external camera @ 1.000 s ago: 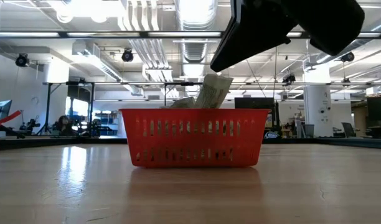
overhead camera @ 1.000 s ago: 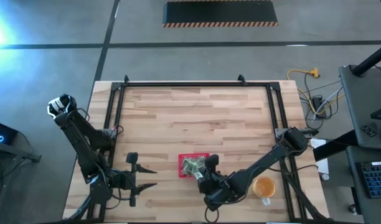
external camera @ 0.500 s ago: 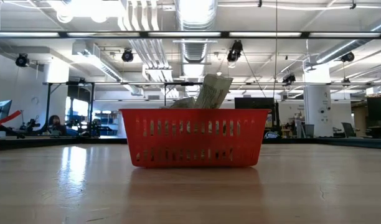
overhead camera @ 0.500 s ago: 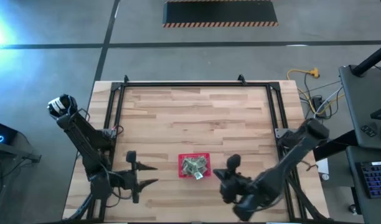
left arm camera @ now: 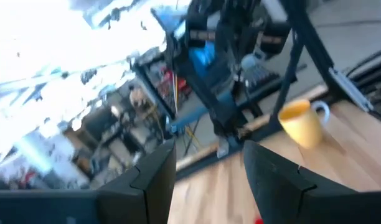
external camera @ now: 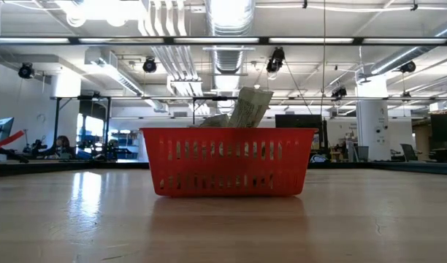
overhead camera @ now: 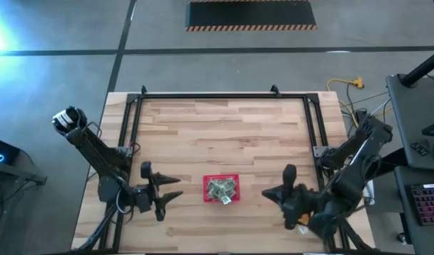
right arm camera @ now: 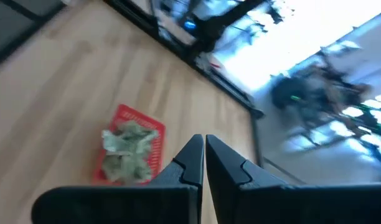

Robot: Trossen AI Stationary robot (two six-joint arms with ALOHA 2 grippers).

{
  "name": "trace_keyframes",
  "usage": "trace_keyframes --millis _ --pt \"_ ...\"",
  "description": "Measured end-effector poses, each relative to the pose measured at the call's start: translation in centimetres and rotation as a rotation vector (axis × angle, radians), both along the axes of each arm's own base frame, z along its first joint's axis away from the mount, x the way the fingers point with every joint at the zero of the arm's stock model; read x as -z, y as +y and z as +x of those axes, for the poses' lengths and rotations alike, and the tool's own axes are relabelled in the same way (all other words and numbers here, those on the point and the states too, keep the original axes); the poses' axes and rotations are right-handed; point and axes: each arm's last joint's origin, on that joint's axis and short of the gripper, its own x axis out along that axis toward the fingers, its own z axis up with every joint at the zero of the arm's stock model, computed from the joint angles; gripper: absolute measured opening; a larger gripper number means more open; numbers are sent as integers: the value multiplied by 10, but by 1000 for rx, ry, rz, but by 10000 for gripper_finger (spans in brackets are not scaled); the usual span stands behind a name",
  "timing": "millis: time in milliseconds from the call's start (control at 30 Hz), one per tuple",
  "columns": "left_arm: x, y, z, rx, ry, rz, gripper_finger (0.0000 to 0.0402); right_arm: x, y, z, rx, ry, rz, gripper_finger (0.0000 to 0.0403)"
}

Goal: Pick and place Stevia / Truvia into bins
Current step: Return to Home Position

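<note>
The red tray (overhead camera: 221, 177) stands on the wooden table near its near edge, filled with a heap of pale green and white sachets (overhead camera: 220, 188). In the low view (external camera: 249, 108) the sachets stick up above the tray's slotted wall (external camera: 227, 164). The tray and sachets also show in the right wrist view (right arm camera: 129, 149). My left gripper (overhead camera: 176, 190) is open and empty, to the left of the tray, its fingers pointing toward it. My right gripper (overhead camera: 268, 193) is shut and empty, to the right of the tray and clear of it.
An orange cup (left arm camera: 301, 121) stands at the table's near right, mostly hidden under my right arm in the high view. A black frame (overhead camera: 217, 95) runs along the far and side edges of the table. Bare wood lies beyond the tray toward the far edge.
My right gripper has drawn back from above the tray's right near corner toward the table's right edge and left the low view. My left gripper has shifted a little up and toward the table's far edge. The tray and sachets have stayed where they were.
</note>
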Motion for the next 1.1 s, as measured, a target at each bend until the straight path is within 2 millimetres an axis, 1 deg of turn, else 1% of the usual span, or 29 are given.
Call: trace_keyframes --millis 100,200,367,500,667,767,867,1000,1100 --pt "-12 16 5 40 -60 11 171 -11 -18 -12 -42 4 48 9" --pt "-23 36 7 45 -117 0 171 -20 -39 -26 -34 -33 86 9" --pt "-32 71 7 2 -176 -16 171 -29 -75 -52 -36 -131 166 9" --pt "-32 96 3 18 -222 -27 171 -33 -106 -74 -105 -216 250 9" --pt "-30 123 0 58 -234 -28 171 -29 -138 -100 -298 -308 358 9" --pt "-27 139 0 64 -225 -38 171 -23 -154 -112 -364 -341 399 9" --pt "-22 153 0 58 -230 -51 171 -14 -165 -120 -363 -368 430 9" --pt "-17 173 0 46 -234 -79 171 -5 -176 -126 -287 -396 476 9" --pt "-12 188 1 43 -226 -123 171 2 -181 -127 -232 -403 510 9"
